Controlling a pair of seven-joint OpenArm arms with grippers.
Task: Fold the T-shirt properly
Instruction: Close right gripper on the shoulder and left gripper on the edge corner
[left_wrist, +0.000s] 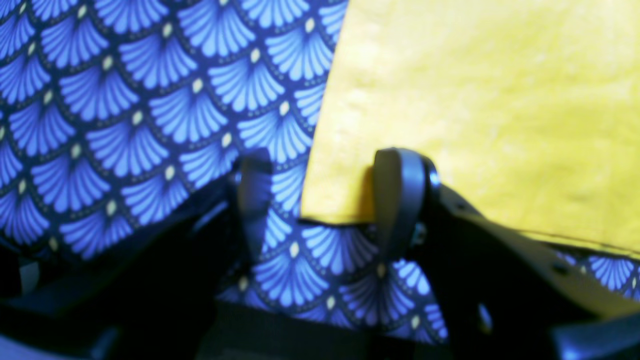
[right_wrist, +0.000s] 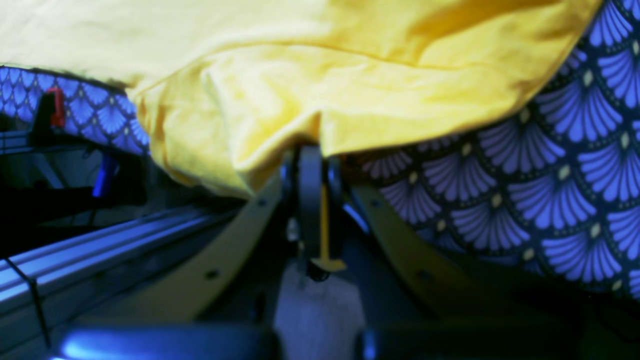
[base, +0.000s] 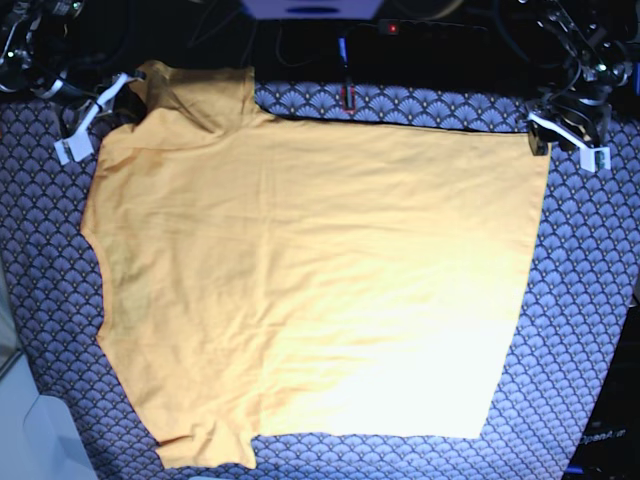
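I've got the T-shirt (base: 310, 280) spread flat over the patterned cloth (base: 590, 320) that covers the counter, sleeves toward my right arm's side, hem toward my left.

My right claw (right_wrist: 320, 150) is clamped shut on a bunched fold of yellow fabric at the sleeve end, and the cloth is puckering up around the pinch. My left claw (left_wrist: 325, 200) stands open at the hem corner: one finger rests over the yellow edge, the other sits out on the blue pattern, so nothing is held there.

The risk I see: if I lift now, only the sleeve side rises, the shirt drags crooked and the fold goes lopsided. If the left claw closes where it stands, I judge it may catch just a sliver of hem and lose it under tension. It could also pinch the navy cloth along with the shirt, since the corner lies flush on it. And the right claw's grip looks like a wad rather than a clean edge; I can't tell how many layers are in there.

What I can't make out: both wrist views are soft and blue-tinted. In the base view the claws are small at the far corners, and the shirt's near edge stops just short of the bottom of the frame. The lower middle of the shirt is washed out by glare, hiding any wrinkles.
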